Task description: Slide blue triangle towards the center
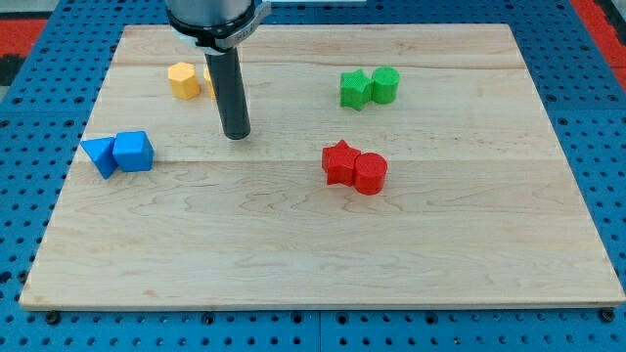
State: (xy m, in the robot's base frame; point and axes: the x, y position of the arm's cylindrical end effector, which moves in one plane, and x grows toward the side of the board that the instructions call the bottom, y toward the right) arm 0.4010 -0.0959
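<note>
Camera view finds no pincer on me, only my tip (236, 134), touching nothing. Blue triangle (99, 154) sits at nine o'clock on the tabletop (313, 264), touching the blue cube (133, 152) that blocks its inward path.

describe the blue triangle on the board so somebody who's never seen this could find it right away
Start at the wooden board and go to its edge at the view's left, about halfway down, where two blue blocks sit touching. The blue triangle is the outer one, nearest that edge, left of the blue cube. Its wedge shape tapering to a point sets it apart from its boxy neighbour.
</note>
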